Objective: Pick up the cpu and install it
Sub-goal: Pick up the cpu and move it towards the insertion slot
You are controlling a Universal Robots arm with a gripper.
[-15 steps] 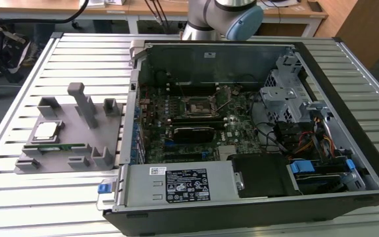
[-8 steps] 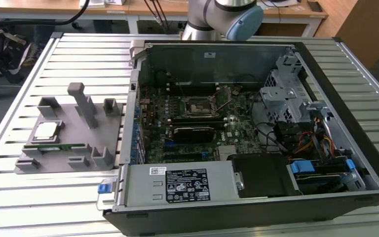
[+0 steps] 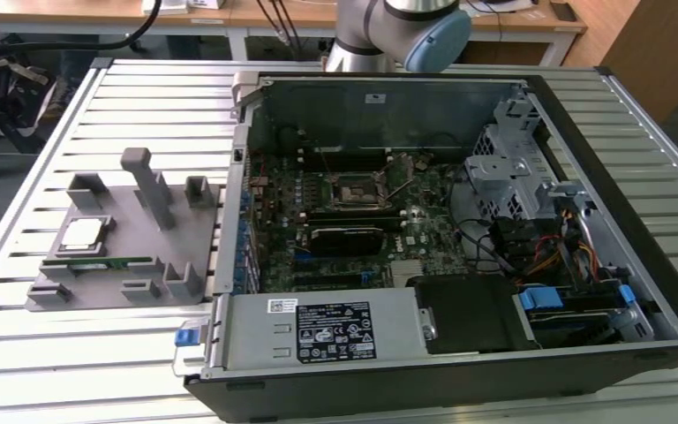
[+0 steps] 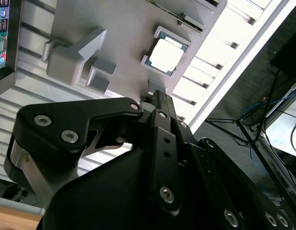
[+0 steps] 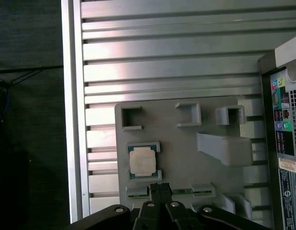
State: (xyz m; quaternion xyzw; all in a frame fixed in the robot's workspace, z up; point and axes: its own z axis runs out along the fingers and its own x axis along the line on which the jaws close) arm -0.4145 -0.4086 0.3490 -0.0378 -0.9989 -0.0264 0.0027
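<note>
We see the small flat square cpu [image 3: 84, 234], matte silvery-white metal top w/ a thin darker rim, lying flat in a square recess of the matte grey plastic tray [image 3: 92, 284]. That's at 9 o'clock in the exterior view, i.e. the exterior view's left. Blocky grey upright posts [image 3: 145, 181] rise from the tray at approx 1 o'clock of the cpu. A long narrow green memory stick [image 3: 101, 262] lies just beside it at 6 o'clock.

The black hard-edged gripper [image 5: 160, 188], w/ round bolt heads, has its fingers pressed together & nothing b/w them. In the first wrist view its tips show near one edge of the cpu [image 5: 142, 161], clearly apart from it, no contact.

The tray sits on a ribbed, shiny aluminium slat table [image 3: 139, 106]. Bare slats lie at 12 & 6 o'clock of the tray, & the table's edge runs past it at 9 o'clock. The open black metal pc case [image 3: 433, 393] stands touching or just beside the tray at 3 o'clock. Its square black-framed socket [image 3: 351, 190] sits mid-board, well apart from the cpu. The grey robot arm [image 3: 387, 26] enters at 12 o'clock.
</note>
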